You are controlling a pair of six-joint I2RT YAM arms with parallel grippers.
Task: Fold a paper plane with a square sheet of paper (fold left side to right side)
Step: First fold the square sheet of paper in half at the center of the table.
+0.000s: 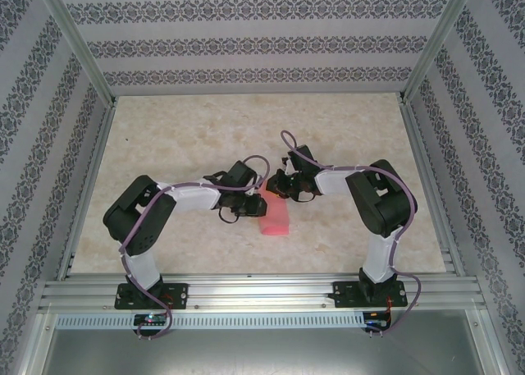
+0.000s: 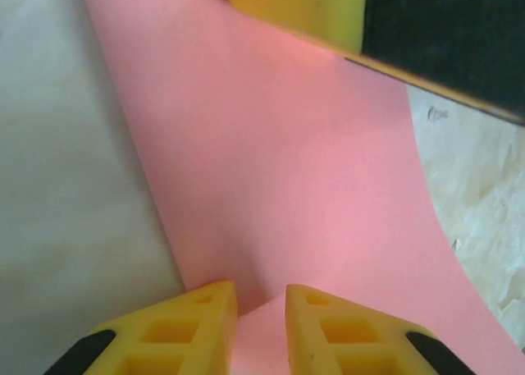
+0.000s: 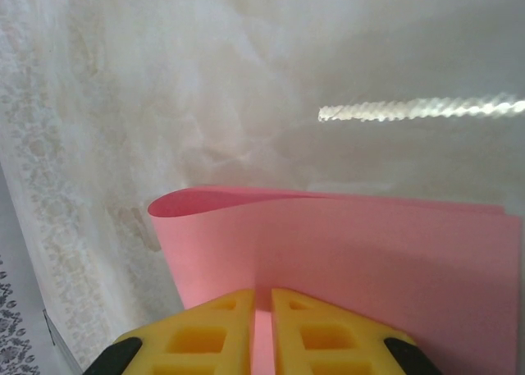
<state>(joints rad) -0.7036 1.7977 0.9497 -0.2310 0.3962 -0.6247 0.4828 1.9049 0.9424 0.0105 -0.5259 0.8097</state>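
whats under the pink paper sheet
The thin salmon-pink paper sheet lies on the beige marbled table top, seen beside it. In the right wrist view it curls over its own lower layer. Whatever lies beneath that is covered.

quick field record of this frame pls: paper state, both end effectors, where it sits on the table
paper: square sheet of paper, salmon-pink, near the middle of the table, between the two arms
paper shape: doubled over on itself, fold edge rounded, not pressed flat
left end effector: part open at the sheet, paper between its fingers
right end effector: shut on the sheet, rounded fold at left in its wrist view
plane: not yet formed
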